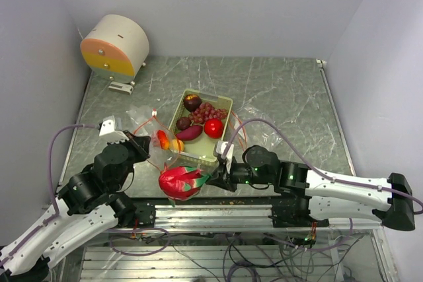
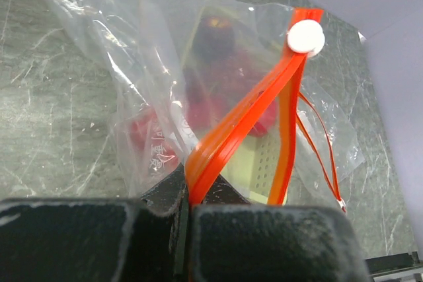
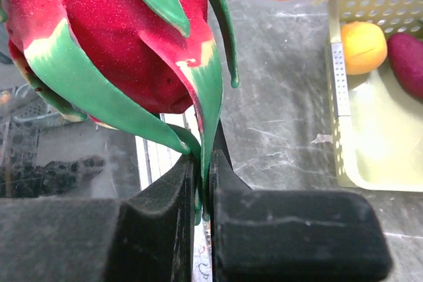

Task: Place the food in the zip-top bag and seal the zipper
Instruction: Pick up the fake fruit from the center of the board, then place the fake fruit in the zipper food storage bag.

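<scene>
While the tray holds the other fruit, your left gripper is clamped on the orange zipper of the bag beside it, and your right gripper pinches a green tip of the dragon fruit at the near edge of the table.

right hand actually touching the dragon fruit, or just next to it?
Touching. The right wrist view shows the right hand shut on a green leaf tip of the dragon fruit, with the leaf pinched between both fingers.
</scene>
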`<state>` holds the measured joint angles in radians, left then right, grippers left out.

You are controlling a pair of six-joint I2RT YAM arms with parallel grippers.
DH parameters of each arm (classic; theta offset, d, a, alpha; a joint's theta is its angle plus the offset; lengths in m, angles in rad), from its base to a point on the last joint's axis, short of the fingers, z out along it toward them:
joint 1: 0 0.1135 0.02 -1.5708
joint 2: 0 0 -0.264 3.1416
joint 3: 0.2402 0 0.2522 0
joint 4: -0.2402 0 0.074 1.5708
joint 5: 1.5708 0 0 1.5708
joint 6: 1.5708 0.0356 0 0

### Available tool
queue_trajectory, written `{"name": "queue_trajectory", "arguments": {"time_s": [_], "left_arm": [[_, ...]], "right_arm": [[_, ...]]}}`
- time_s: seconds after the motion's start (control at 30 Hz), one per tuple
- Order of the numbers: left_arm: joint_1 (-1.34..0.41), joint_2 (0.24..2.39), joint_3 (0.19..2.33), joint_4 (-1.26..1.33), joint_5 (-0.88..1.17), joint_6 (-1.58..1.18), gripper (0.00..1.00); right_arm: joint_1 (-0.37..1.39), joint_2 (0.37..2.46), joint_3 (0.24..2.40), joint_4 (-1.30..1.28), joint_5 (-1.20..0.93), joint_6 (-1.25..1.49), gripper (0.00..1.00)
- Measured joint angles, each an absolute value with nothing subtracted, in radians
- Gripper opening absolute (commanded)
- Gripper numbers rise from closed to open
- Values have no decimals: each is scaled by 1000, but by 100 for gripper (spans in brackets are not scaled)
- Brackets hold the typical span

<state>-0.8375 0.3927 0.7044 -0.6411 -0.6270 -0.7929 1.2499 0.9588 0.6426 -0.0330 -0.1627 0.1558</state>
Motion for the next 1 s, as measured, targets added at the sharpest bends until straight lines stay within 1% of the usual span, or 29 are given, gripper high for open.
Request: {"name": "queue_trajectory", "arguments": {"time_s": [0.2,0.43,0.7,0.83,1.0], "left_arm": [[-838,421,704,-633,-623,-790,7],[-838,451,704,-612,-593,-788,7],[-838,462,700,-585,-540,-782,7],[-838,479,699,-587,-528,-765,7],[-838,493,708,-592,-509,-744,7]], "right_arm": [[1251,971,702,-78,-73,158,0],[1251,997,704,-6,70,172,0],[1251,1126,708,105,230,186,0],[1249,1190,722,89,326,193,0],[1251,1221,726,65,405,195,0]]}}
